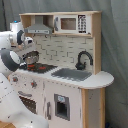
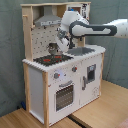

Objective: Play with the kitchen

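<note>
The gripper (image 2: 58,46) hovers over the kitchen (image 2: 65,75) stovetop (image 2: 52,59), its claw clamped on a small pot (image 2: 52,48).

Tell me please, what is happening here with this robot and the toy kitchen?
A white robot arm reaches over the toy kitchen. Its gripper is low above the black stovetop with red burners, holding a small metal pot. The sink and black faucet are not being handled.
</note>
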### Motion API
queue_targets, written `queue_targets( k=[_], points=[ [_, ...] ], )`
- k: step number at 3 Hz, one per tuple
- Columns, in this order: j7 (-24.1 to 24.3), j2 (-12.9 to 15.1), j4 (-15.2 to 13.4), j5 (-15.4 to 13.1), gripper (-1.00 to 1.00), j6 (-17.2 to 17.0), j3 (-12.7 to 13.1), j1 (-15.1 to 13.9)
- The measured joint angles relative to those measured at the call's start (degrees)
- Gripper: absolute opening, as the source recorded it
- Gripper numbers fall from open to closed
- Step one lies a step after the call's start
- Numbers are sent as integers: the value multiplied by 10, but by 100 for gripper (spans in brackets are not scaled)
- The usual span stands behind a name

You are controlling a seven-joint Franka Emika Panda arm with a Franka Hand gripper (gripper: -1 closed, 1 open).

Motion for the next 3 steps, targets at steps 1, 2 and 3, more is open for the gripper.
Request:
queue_targets(
  k=[1, 2, 3],
  points=[
    [-11, 0, 16, 0, -100, 2, 46, -40],
    [-21, -4, 23, 0, -100, 12, 95, -80],
    [-26, -16, 47, 0, -100, 16, 134, -119]
  ],
)
